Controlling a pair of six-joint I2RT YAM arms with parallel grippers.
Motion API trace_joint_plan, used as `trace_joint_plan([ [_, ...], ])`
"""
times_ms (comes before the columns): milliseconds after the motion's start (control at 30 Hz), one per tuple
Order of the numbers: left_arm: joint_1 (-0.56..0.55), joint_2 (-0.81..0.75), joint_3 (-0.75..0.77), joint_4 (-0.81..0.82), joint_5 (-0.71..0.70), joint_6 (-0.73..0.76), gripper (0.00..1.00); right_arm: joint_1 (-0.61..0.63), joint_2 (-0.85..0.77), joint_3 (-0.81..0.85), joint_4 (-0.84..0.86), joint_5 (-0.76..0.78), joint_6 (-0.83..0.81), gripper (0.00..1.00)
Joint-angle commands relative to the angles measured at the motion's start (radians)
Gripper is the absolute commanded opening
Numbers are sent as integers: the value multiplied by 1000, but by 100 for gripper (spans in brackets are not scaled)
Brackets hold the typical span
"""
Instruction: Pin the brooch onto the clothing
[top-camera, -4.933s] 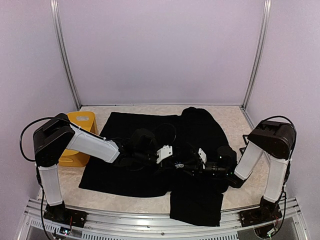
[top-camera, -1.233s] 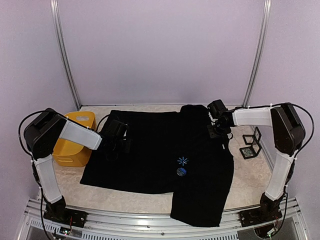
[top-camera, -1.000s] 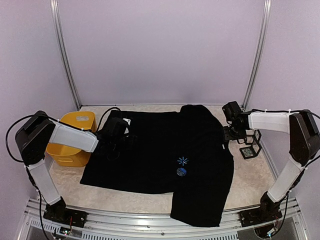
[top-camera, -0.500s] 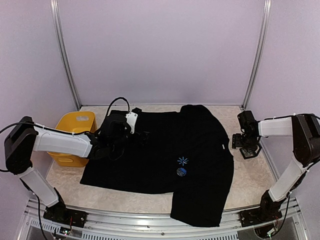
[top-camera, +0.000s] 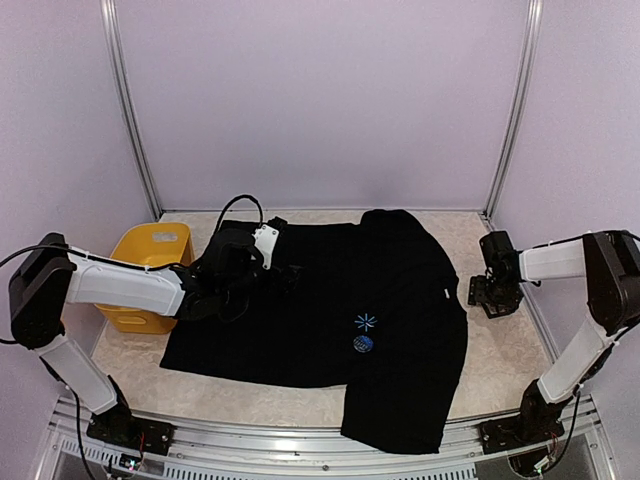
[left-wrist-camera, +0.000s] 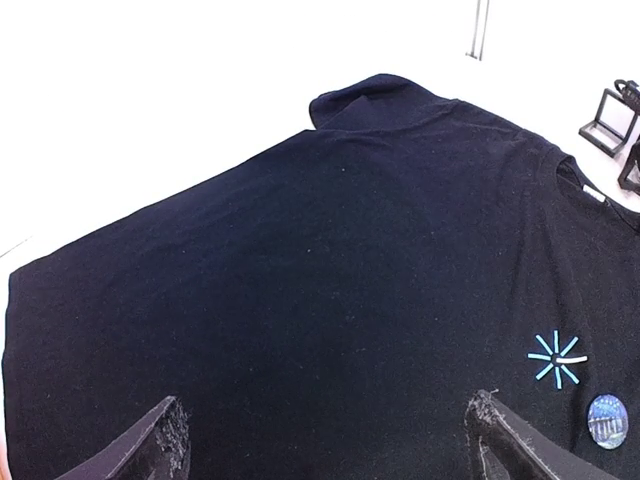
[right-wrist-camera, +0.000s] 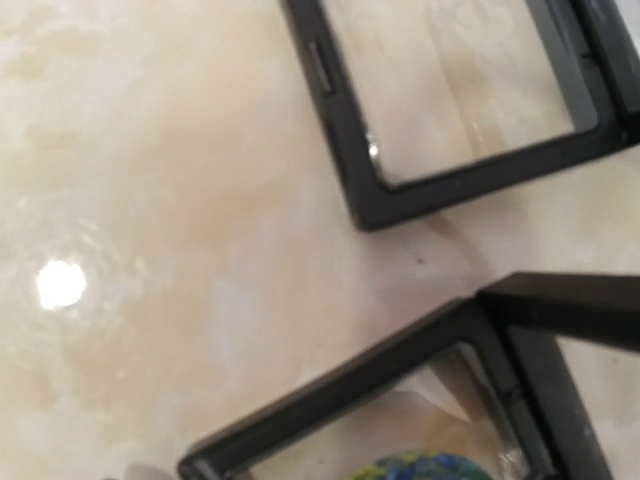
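Left gripper (left-wrist-camera: 330, 432) spread wide over soft black T-shirt (left-wrist-camera: 300, 250), right gripper (top-camera: 492, 291), opening unseen

Right wrist view: black display frames (right-wrist-camera: 480, 178) cropped by edges; blue-green object (right-wrist-camera: 425, 468) at bottom edge mostly cut off, blurry. Left wrist view: brooch (left-wrist-camera: 607, 420) pattern too small to read.

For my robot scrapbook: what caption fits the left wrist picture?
Black T-shirt spread flat, round blue brooch beside its starburst mark.

Black T-shirt (top-camera: 320, 285) with light-blue starburst (top-camera: 365, 322); blue brooch (top-camera: 364, 343); yellow bin (top-camera: 163, 239); beige marbled table (top-camera: 500, 365).
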Motion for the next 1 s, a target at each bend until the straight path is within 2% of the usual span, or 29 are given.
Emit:
trace_joint_plan([
  [0, -7, -7, 11, -9, 3, 21, 90, -28, -9, -22, 43, -26, 0, 83],
  [167, -7, -6, 12, -14, 0, 24, 90, -37, -9, -38, 63, -71, -11, 77],
  [567, -9, 9, 22, -24, 13, 30, 90, -36, -60, -52, 29, -72, -41, 48],
  [667, -9, 12, 24, -25, 15, 30, 90, -37, -64, -53, 25, -71, -50, 44],
  [967, -11, 14, 27, -33, 18, 33, 90, -36, -66, -36, -6, -69, -75, 45],
])
